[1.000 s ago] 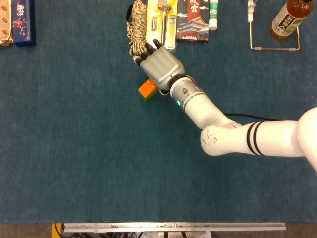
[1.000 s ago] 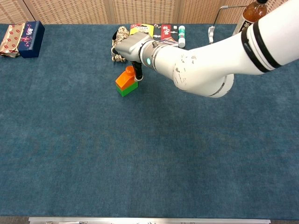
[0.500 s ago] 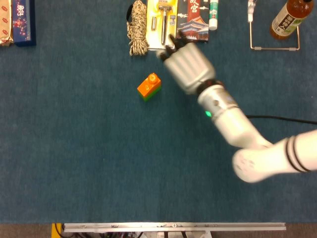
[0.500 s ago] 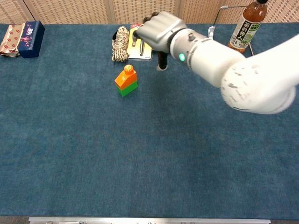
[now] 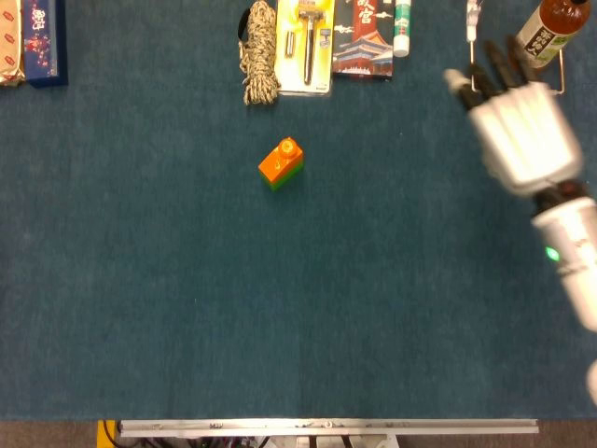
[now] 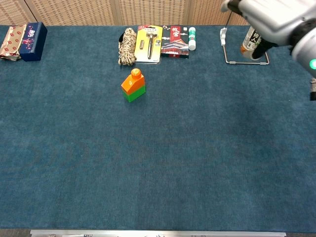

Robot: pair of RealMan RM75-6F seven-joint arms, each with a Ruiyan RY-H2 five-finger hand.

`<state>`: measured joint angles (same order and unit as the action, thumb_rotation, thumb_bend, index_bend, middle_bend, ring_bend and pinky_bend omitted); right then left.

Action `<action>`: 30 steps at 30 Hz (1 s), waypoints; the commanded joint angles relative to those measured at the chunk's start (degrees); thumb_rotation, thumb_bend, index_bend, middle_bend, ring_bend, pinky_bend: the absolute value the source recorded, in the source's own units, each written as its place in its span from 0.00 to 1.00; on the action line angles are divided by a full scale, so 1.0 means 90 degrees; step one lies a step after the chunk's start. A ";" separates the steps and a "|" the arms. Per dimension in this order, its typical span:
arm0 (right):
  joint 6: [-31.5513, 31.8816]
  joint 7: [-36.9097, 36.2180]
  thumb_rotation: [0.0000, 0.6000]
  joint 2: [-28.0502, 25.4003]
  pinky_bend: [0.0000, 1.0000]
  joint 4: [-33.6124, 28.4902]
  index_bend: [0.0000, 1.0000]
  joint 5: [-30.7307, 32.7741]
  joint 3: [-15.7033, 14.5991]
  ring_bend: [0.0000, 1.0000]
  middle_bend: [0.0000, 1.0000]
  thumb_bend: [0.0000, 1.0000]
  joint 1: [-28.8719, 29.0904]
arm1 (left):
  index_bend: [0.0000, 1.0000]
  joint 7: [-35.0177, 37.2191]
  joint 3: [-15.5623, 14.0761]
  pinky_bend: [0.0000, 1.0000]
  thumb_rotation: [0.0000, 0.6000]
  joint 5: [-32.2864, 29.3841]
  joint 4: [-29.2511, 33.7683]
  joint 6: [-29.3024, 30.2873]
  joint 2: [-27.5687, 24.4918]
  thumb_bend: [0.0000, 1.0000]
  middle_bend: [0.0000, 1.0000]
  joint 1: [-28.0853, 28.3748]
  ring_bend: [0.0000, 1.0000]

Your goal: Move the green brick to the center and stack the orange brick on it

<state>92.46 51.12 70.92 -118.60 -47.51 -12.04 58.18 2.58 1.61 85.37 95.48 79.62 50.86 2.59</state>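
On the blue carpeted surface point(image 5: 140, 308), we see the orange brick point(image 5: 279, 161) stacked on the green brick point(image 5: 285, 176). Our right hand point(image 5: 522, 131) hovers well apart, fingers spread and empty. Wicker panels point(image 6: 148, 11) back the surface.

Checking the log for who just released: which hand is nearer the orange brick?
Right. The right hand hangs open, far off to the right of the orange brick; the left hand shows in neither view.

I see even, bright overhead light, soft shadows, no glare; only my right robot hand point(image 5: 520, 126) smears with motion blur.
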 commanded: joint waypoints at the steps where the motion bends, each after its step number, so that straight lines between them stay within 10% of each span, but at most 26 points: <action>1: 0.0481 -0.0412 1.00 -0.0328 0.06 -0.0068 0.19 -0.0782 -0.0463 0.04 0.24 0.14 -0.0815 | 0.27 -0.0203 0.0071 0.16 1.00 0.0049 0.0229 -0.0014 -0.0004 0.29 0.17 0.0129 0.10; 10: 0.1282 -0.1528 1.00 -0.0285 0.06 0.0917 0.22 -0.2139 -0.0825 0.04 0.25 0.14 -0.2561 | 0.27 -0.0771 0.0187 0.16 1.00 0.0055 0.0776 0.0043 0.0097 0.29 0.17 0.0331 0.10; 30: 0.1440 -0.3500 1.00 0.0330 0.06 0.2986 0.24 -0.3260 -0.0166 0.04 0.25 0.14 -0.4836 | 0.27 -0.1442 0.0028 0.16 1.00 -0.0173 0.1201 0.0087 0.0544 0.29 0.18 0.0332 0.10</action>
<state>106.31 20.73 73.95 -92.44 -76.19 -14.31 15.55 -10.50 2.05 83.62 106.44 80.24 55.51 5.70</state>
